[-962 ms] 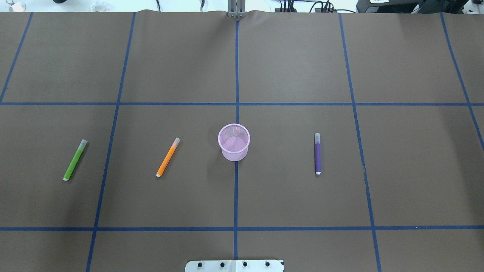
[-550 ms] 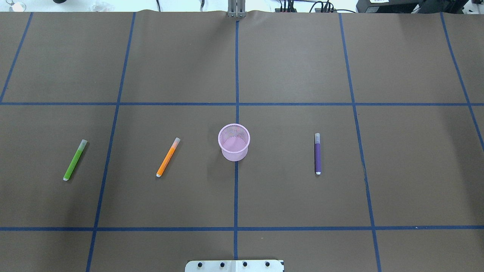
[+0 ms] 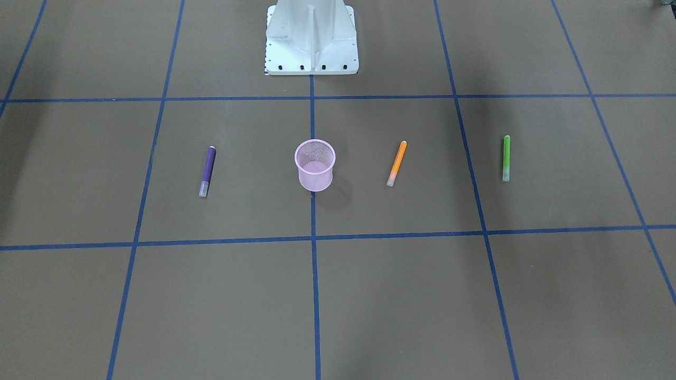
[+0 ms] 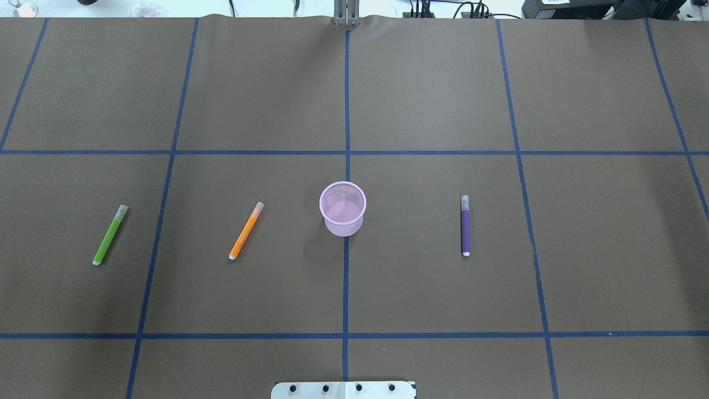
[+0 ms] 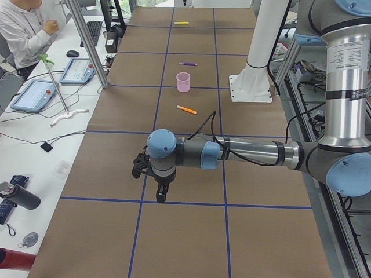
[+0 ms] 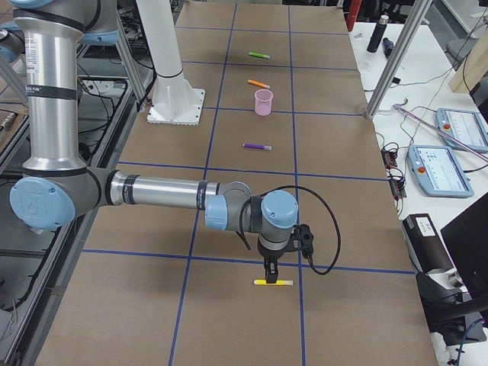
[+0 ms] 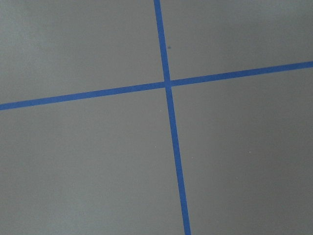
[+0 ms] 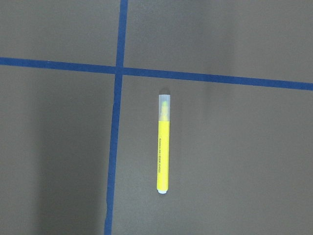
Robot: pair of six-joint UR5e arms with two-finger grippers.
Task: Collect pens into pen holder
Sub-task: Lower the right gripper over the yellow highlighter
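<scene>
The pink mesh pen holder (image 4: 343, 209) stands upright at the table's middle. The orange pen (image 4: 246, 231) and the green pen (image 4: 109, 235) lie to its left, and the purple pen (image 4: 465, 225) lies to its right. A fourth, yellow pen (image 8: 163, 147) lies far out on the robot's right end of the table. My right gripper (image 6: 269, 273) hangs high above the yellow pen. My left gripper (image 5: 159, 194) hangs over bare table far to the left. Both grippers show only in the side views, so I cannot tell whether they are open or shut.
The robot's white base (image 3: 311, 37) stands on the near side of the holder. Brown paper with blue tape lines (image 7: 168, 83) covers the table. An operator (image 5: 26, 32), tablets and a bottle are at a side bench beyond the table's far edge.
</scene>
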